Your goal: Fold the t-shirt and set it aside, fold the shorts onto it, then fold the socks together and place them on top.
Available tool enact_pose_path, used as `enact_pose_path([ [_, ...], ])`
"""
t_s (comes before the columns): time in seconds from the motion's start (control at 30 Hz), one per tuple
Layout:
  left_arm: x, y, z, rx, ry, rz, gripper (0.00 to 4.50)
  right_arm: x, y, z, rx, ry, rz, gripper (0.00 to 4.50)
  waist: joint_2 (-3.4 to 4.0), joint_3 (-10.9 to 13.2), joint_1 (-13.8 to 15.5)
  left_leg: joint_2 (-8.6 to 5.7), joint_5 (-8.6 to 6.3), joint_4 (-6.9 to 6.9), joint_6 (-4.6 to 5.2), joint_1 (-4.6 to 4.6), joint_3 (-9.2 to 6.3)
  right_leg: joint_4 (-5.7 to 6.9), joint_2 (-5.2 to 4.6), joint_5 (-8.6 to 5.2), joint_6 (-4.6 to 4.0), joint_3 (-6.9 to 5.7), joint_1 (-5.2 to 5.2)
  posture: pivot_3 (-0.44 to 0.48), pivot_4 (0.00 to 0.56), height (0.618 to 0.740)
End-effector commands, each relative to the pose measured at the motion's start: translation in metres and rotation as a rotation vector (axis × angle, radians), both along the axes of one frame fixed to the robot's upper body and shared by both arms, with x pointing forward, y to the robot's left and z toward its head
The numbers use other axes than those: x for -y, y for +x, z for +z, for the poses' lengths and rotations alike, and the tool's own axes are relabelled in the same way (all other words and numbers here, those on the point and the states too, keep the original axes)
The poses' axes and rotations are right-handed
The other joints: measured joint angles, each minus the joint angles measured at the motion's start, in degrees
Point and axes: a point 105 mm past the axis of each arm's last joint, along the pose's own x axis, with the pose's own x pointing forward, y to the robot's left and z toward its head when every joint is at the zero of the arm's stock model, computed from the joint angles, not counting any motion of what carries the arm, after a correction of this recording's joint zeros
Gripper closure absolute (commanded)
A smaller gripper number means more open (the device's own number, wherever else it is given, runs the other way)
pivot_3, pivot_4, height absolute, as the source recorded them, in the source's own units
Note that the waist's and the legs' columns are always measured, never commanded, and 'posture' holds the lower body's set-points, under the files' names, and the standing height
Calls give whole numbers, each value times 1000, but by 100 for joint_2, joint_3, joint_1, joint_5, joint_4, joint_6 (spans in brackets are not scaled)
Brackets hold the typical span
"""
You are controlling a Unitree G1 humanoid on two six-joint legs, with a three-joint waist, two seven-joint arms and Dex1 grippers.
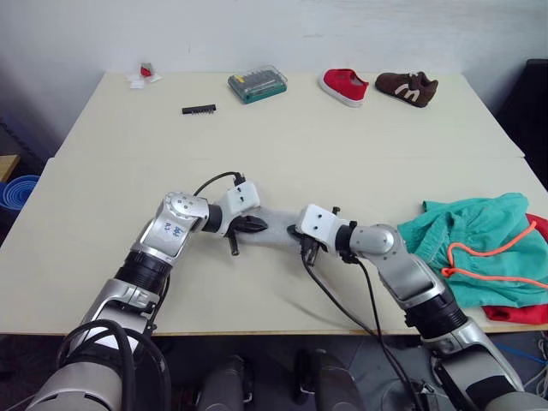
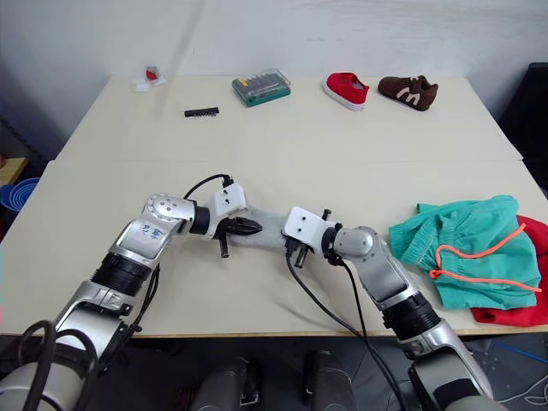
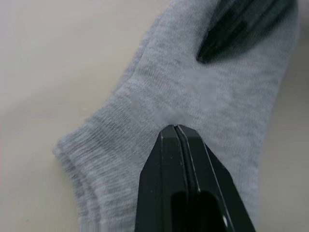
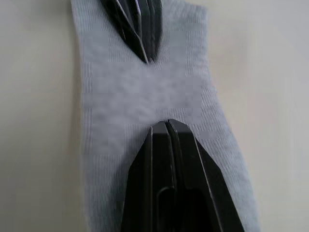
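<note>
Socks (image 1: 272, 229) lay flat at the table's (image 1: 342, 145) near-centre, both grippers pressed on them.

Soft, light and limp; they would likely sag if lifted, so a pinch at the ribbed cuff through both layers looked best. Left gripper (image 3: 175, 129) and right gripper (image 4: 165, 123) had jaws closed, tips on the fabric, nothing pinched. Shorts (image 1: 479, 244) sat on the t-shirt (image 1: 518, 312), well apart on the right.

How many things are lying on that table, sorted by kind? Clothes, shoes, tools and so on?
Clothes: 3 (socks as one pair, shorts, t-shirt)
Shoes: 2 (red shoe, brown shoe)
Tools: 2 (bit case, black bit strip)
Small red and white item: 1
Total: 8
</note>
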Motion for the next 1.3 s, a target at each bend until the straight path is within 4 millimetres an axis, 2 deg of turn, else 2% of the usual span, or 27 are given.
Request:
enact_pose_path([
  [0.03, -28, -5, -20, -58, 42, 93, 4493, 38, 10, 12, 61, 35, -131, 4500, 0, -2, 4, 0, -1, -1, -2, 3, 0, 3, -1, 0, 0, 1, 1, 0, 150, 740],
  [0.1, -28, -8, -20, -63, 28, 98, 4493, 38, 6, 23, 87, 94, -112, 4500, 0, -2, 0, 0, -1, -1, -3, 5, 0, 6, -3, -2, -3, 1, 1, 0, 150, 740],
  [0.17, -17, -12, -11, -58, -52, 85, 4493, 23, -15, 39, 63, 208, -13, 4500, -1, -2, -23, 1, -2, -3, -5, 5, 0, 8, -2, -3, -5, 1, 0, 0, 150, 740],
  [0.23, -9, -15, -3, -43, -106, 74, 4493, 17, -30, 48, 34, 272, 36, 4500, -1, -2, -49, 4, -1, -11, -7, 5, -1, 8, -1, -5, -8, 1, -3, 0, 150, 740],
  [0.33, 2, -12, 12, -10, -160, 69, 4493, 26, -38, 56, -40, 361, -42, 4500, -1, -2, -35, 3, 0, -9, -8, 2, -4, 9, 0, -6, -8, -3, -2, 0, 150, 740],
  [0.4, 11, -9, 22, 6, -183, 49, 4493, 39, -53, 51, -191, 444, -126, 4500, -2, -2, 61, 1, -1, -4, -6, -4, -11, 7, -2, -6, -8, -5, -2, 0, 150, 740],
  [0.53, 21, -9, 24, 3, -191, -3, 4493, 49, -76, 32, -393, 536, -240, 4500, -2, -2, 133, -1, -12, -2, 8, -19, -22, -11, -7, -6, -8, -14, -2, 0, 150, 740],
  [0.6, 27, -11, 25, 3, -200, -41, 4500, 52, -84, 20, -492, 584, -305, 4138, -2, -2, 135, -1, -15, -4, 12, -19, -19, -15, -7, -5, -8, -13, -3, 0, 150, 740],
  [0.7, 31, -8, 21, 3, -190, -46, 4500, 47, -93, 4, -634, 664, -359, 3257, -2, -2, 104, 0, -16, -10, 13, -17, -19, -15, -6, -5, -8, -13, -4, 0, 150, 740],
  [0.8, 30, -3, 13, 4, -162, -39, 4500, 41, -88, -2, -748, 809, -411, 2168, -2, -2, 39, 1, -20, -12, 21, -17, -18, -11, -5, -5, -8, -13, -6, 0, 150, 740],
  [0.9, 27, 2, 8, 20, -130, -28, 4500, 30, -77, 0, -864, 992, -409, 1084, -1, -2, 17, 1, -20, -13, 21, -15, -17, -8, -3, -5, -8, -13, -7, 0, 150, 740],
  [1.0, 26, 5, 5, 30, -114, -25, 4500, 22, -65, -4, -952, 1055, -436, 33, -1, -3, 18, 1, -19, -14, 20, -17, -18, -6, -4, -5, -8, -13, -11, 0, 150, 740],
  [1.2, 24, 6, 8, 45, -111, -33, 4500, 14, -32, -28, -1123, 1125, -613, 33, 0, -13, -20, 0, -19, -14, 19, -15, -16, -9, -5, -5, -8, -11, -8, 0, 150, 740],
  [1.3, 21, 7, 8, 51, -101, -26, 4500, 8, -13, -25, -1141, 1195, -637, 33, -5, -33, -114, 0, -19, -14, 20, -7, -17, -2, -5, -5, -8, -10, -3, 0, 150, 740],
])
